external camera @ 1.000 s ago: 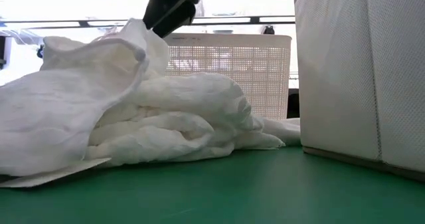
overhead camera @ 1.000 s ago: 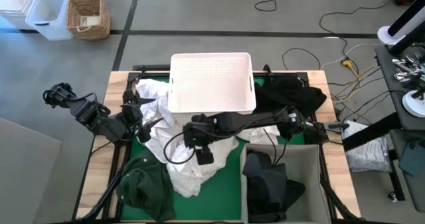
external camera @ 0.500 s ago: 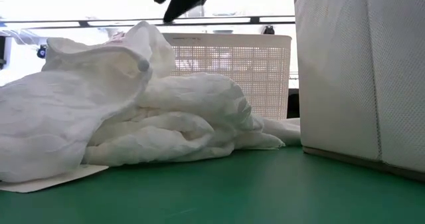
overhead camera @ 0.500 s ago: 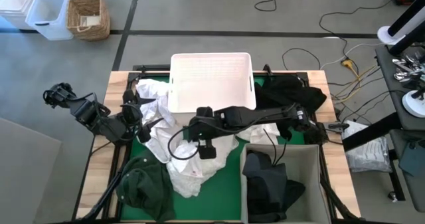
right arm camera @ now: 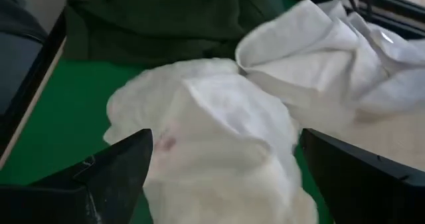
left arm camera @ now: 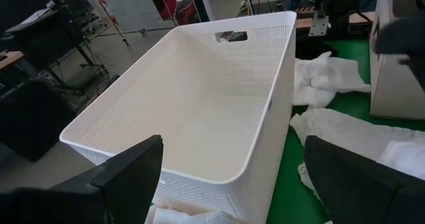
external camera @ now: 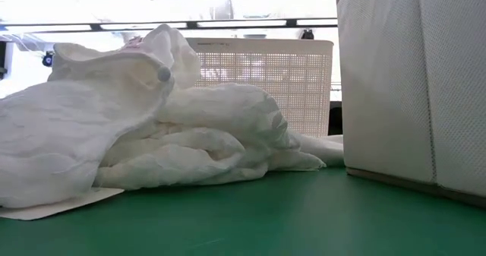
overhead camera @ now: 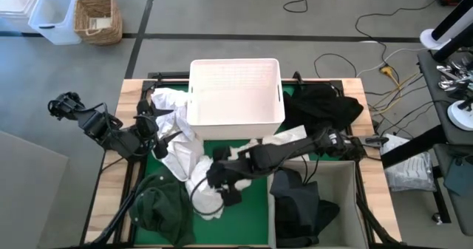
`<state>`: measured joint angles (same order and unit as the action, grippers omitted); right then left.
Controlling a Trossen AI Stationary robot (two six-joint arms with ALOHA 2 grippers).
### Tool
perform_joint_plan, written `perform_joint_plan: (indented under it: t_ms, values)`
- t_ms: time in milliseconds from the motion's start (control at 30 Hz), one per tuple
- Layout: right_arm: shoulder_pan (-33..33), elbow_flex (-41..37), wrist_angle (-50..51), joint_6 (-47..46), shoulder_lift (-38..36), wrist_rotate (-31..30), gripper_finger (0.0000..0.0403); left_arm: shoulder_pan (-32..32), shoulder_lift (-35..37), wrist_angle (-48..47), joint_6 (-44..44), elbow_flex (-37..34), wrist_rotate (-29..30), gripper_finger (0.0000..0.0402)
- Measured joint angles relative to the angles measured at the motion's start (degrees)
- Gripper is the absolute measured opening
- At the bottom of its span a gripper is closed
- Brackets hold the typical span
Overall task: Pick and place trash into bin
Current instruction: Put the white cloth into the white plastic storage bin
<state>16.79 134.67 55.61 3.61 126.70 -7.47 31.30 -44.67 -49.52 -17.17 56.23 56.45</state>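
Crumpled white sheets [overhead camera: 185,164] lie in a heap on the green mat between the white tub [overhead camera: 236,94] and the near edge; they also show in the low view [external camera: 152,127]. A dark green garment [overhead camera: 159,205] lies at the near left, and a black garment [overhead camera: 325,105] at the far right. My right gripper [overhead camera: 224,186] hangs open just above the sheets [right arm camera: 219,117], one finger to each side. My left gripper [overhead camera: 157,134] waits open at the tub's left corner, facing into the tub [left arm camera: 199,98].
A grey fabric bin [overhead camera: 347,182] stands at the near right with dark cloth [overhead camera: 303,205] in it; its wall fills the low view's right side [external camera: 410,81]. Cables run along the table's left. Bare green mat [overhead camera: 255,212] lies between the sheets and the bin.
My right gripper has swung from beside the white tub toward the table's near edge, over the white sheets. It has also risen, nearly leaving the top of the low view. The sheets have shifted.
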Motion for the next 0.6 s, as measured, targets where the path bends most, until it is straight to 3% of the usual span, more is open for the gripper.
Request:
perform_joint_plan:
  t_ms: [600]
  values:
    - [-0.17,-0.03,-5.09,-6.55,16.24,-0.45,0.0375,-0.01,-0.23,0.22,0.35,0.00,0.00,0.0339]
